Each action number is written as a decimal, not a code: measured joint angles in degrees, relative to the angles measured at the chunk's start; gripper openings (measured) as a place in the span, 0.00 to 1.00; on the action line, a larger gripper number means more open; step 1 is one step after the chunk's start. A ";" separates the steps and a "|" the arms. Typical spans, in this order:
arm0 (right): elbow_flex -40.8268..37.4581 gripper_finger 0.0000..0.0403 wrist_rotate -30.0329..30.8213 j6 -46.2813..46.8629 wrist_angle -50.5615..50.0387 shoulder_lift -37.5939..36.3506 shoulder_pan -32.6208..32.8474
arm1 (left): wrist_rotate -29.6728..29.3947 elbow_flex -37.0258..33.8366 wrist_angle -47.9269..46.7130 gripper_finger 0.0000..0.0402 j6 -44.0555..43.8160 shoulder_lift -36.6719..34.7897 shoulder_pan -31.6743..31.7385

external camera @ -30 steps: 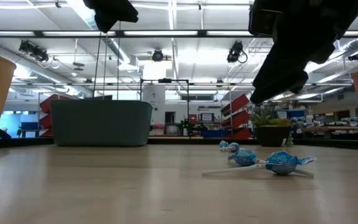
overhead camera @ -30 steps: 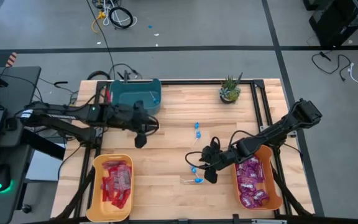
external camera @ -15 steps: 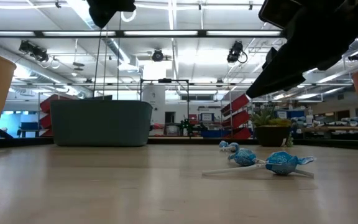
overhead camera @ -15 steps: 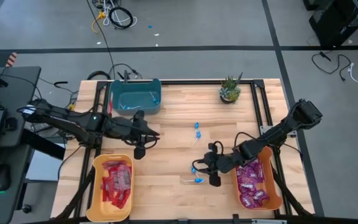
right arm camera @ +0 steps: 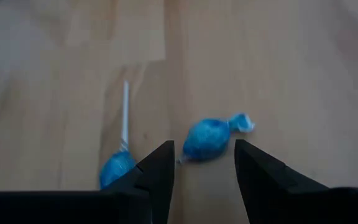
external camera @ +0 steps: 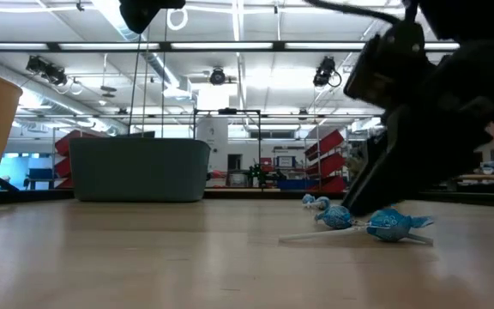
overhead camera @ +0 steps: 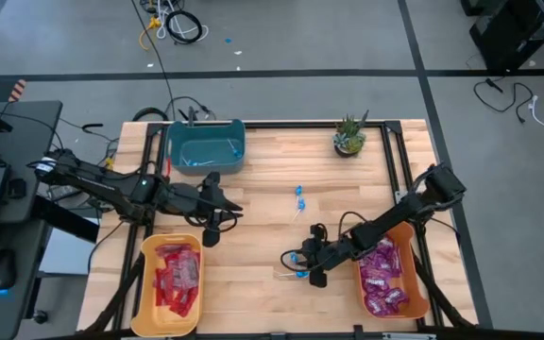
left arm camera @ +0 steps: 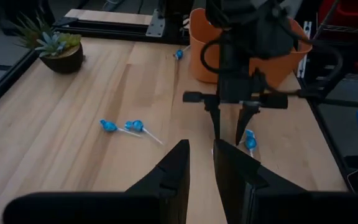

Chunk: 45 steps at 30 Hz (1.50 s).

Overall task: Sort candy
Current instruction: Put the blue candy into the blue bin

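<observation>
Several blue lollipops lie on the wooden table. Two of them rest near its middle front, and two more lie farther back. My right gripper is low over the near pair, open. One blue lollipop lies on the table between its fingertips and another just outside one finger. My left gripper hangs open and empty above the table, between the teal bin and the yellow bin.
The yellow bin holds red packets. The orange bin at the right front holds purple packets. A potted plant stands at the far right. One lollipop lies beside the orange bin.
My right gripper has come down toward the near pair of lollipops and rolled a little, staying open. My left gripper has drifted from the teal bin toward the table's near edge. The lollipops have not moved.
</observation>
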 joint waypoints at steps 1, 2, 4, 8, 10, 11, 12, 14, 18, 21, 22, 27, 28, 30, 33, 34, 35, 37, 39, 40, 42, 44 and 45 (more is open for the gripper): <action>0.00 0.38 -0.35 0.32 0.02 0.58 -0.02 | -0.21 0.00 0.00 0.19 0.01 0.00 0.00; 0.02 0.38 -0.51 0.51 0.23 1.08 -0.02 | -0.49 0.00 -0.03 0.19 0.03 0.00 -0.02; 0.12 0.38 -0.60 0.71 0.68 1.78 -0.02 | -0.62 0.00 -0.08 0.19 0.02 0.00 -0.02; 0.17 0.38 0.16 0.56 0.59 2.05 -0.16 | -1.43 0.00 -0.09 0.19 0.02 0.00 -0.02; 0.17 0.38 0.71 -0.34 0.20 1.67 -0.49 | -1.56 0.00 -0.11 0.19 0.02 0.00 0.00; 0.17 0.38 0.81 -0.89 0.10 1.55 -0.81 | -1.61 0.00 -0.09 0.19 0.02 0.00 0.00; 0.17 0.38 1.20 -1.08 -0.22 1.44 -1.19 | -1.63 0.00 -0.11 0.19 0.02 0.00 0.00; 0.15 0.38 1.88 -2.08 -0.96 1.30 -2.06 | -1.63 0.00 -0.11 0.19 0.02 0.00 0.00; 0.13 0.38 2.13 -4.32 -1.00 1.30 -3.73 | -1.65 0.00 -0.11 0.19 0.02 0.00 0.00; 0.11 0.38 1.85 -4.72 -1.00 1.30 -4.68 | -1.65 0.00 -0.13 0.19 0.00 0.00 0.00; 0.11 0.38 1.50 -4.69 -1.00 1.30 -4.83 | -1.65 0.00 -0.14 0.19 0.00 0.00 0.00; 0.09 0.38 0.51 -4.24 -1.13 0.96 -5.03 | -1.68 0.00 -0.17 0.19 0.00 0.00 0.00; 0.08 0.38 0.45 -4.21 -1.14 0.85 -4.98 | -1.68 0.00 -0.18 0.19 0.00 0.00 0.00; 0.02 0.38 0.17 -4.19 -1.81 0.16 -4.83 | -1.68 0.00 -0.20 0.19 0.00 0.00 0.00; 0.00 0.37 0.16 -4.22 -2.80 -0.79 -4.81 | -1.70 0.00 -0.18 0.19 0.00 0.15 0.00; 0.00 0.37 0.19 -4.22 -3.20 -1.19 -4.81 | -1.70 0.00 -0.22 0.19 0.00 0.17 0.00; 0.00 0.37 0.23 -4.22 -3.73 -1.54 -4.81 | -1.70 0.00 -0.20 0.19 0.00 0.17 0.00; 0.00 0.37 0.26 -4.12 -5.32 -2.01 -4.79 | -1.70 0.02 -0.20 0.19 -0.02 0.17 0.00; 0.00 0.37 0.38 -4.06 -6.38 -2.30 -4.81 | -1.70 0.02 -0.20 0.19 -0.01 0.17 0.00; 0.00 0.37 0.43 -4.05 -6.59 -2.50 -4.79 | -1.70 0.02 -0.20 0.19 0.00 0.17 0.00; 0.01 0.37 0.40 -3.89 -6.64 -2.94 -4.70 | -1.72 0.02 -0.19 0.19 0.00 0.17 0.00; 0.62 0.37 0.35 -4.01 -7.59 -2.99 -4.19 | -1.70 0.02 -0.20 0.19 0.00 0.17 0.00; 1.30 0.37 0.35 -4.12 -8.91 -2.99 -3.81 | -1.72 0.02 -0.20 0.19 0.00 0.17 0.00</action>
